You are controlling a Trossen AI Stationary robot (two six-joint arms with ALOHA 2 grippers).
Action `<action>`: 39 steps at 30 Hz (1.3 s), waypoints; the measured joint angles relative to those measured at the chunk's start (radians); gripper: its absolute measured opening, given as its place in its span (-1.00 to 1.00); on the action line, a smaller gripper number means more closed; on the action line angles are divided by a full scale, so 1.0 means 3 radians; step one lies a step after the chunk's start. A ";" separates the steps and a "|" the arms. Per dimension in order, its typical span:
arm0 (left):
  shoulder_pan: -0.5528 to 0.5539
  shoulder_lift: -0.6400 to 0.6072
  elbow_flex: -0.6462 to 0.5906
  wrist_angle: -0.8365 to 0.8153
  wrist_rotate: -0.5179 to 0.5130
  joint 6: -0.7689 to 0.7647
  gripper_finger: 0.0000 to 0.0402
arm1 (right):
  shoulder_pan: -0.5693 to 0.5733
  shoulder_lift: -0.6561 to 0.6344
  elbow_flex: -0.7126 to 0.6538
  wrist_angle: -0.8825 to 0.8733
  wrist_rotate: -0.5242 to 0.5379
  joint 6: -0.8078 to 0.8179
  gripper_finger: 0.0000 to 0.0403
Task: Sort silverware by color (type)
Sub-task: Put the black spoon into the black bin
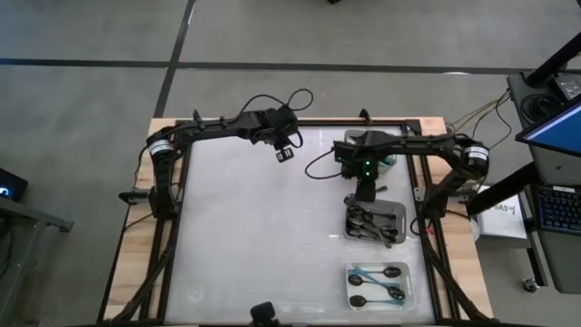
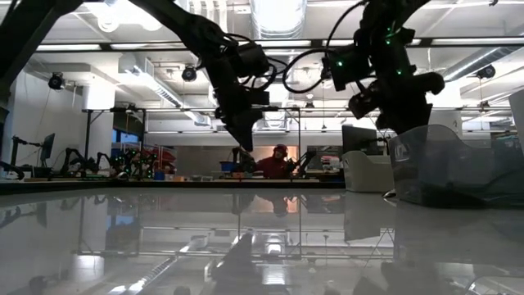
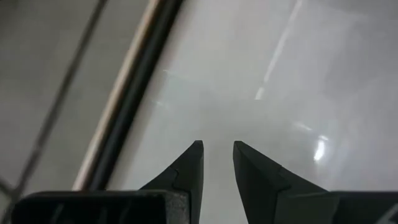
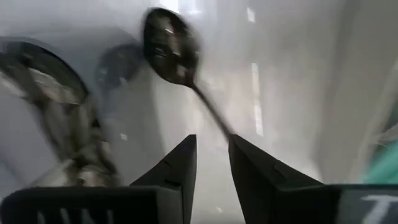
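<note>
White and glossy, the table top was framed by a wooden border and ringed by grey floor. Beyond it, in the low view, a workshop with ceiling lights was seen, and a person in a dark red top was seated far behind the table.

A grey tray was used as the landmark. Metal spoons were piled inside it. Nearer the front edge of the table than this tray, a white tray was seen with four teal-handled spoons laid in it. Beyond the grey tray, toward the back of the table, a clear bin with something teal in it was partly hidden by the right arm.

The right gripper was held just above the back edge of the grey tray. Its fingers were slightly spread, and a dark spoon was seen with its thin handle reaching the gap between the fingertips; whether the handle was pinched or loose could not be told, since the spoon was blurred.

The left gripper was held well away from the grey tray, over bare table near the back edge. Its fingers were parted by a narrow gap and nothing was between them.
</note>
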 joint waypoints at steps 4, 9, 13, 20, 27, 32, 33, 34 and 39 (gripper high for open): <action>0.0001 -0.0008 -0.0001 -0.0083 -0.0391 0.0003 -0.65 | -0.0111 -0.0063 -0.0245 0.0282 -0.0340 -0.0028 -0.53; 0.0047 -0.0013 -0.0001 -0.0416 -0.0990 -0.0002 -0.65 | -0.0202 -0.0070 -0.0504 0.0417 -0.0377 -0.0173 -0.49; 0.0095 -0.0014 -0.0001 -0.0557 -0.1114 -0.0079 -0.65 | -0.0203 -0.0070 -0.0644 0.0577 -0.0411 -0.0300 -0.50; 0.0185 -0.0018 -0.0001 -0.0568 -0.1138 -0.0088 -0.65 | -0.0205 -0.0070 -0.0757 0.0913 -0.0491 -0.0619 -0.55; 0.0242 -0.0019 -0.0001 -0.0595 -0.1137 -0.0088 -0.65 | -0.0205 0.0030 -0.0858 0.1096 -0.0560 -0.0757 -0.55; 0.0291 -0.0019 -0.0001 -0.0595 -0.1136 -0.0081 -0.65 | -0.0201 0.0119 -0.0889 0.1260 -0.0578 -0.0703 -0.57; 0.0301 -0.0019 -0.0001 -0.0594 -0.1136 -0.0078 -0.65 | -0.0201 0.0128 -0.0890 0.1307 -0.0576 -0.0697 -0.58; 0.0314 -0.0019 -0.0001 -0.0594 -0.1136 -0.0078 -0.65 | -0.0201 0.0135 -0.0890 0.1360 -0.0561 -0.0694 -0.59; 0.0364 -0.0022 -0.0001 -0.0594 -0.1136 -0.0076 -0.65 | -0.0202 0.0142 -0.0895 0.1456 -0.0446 -0.0683 -0.67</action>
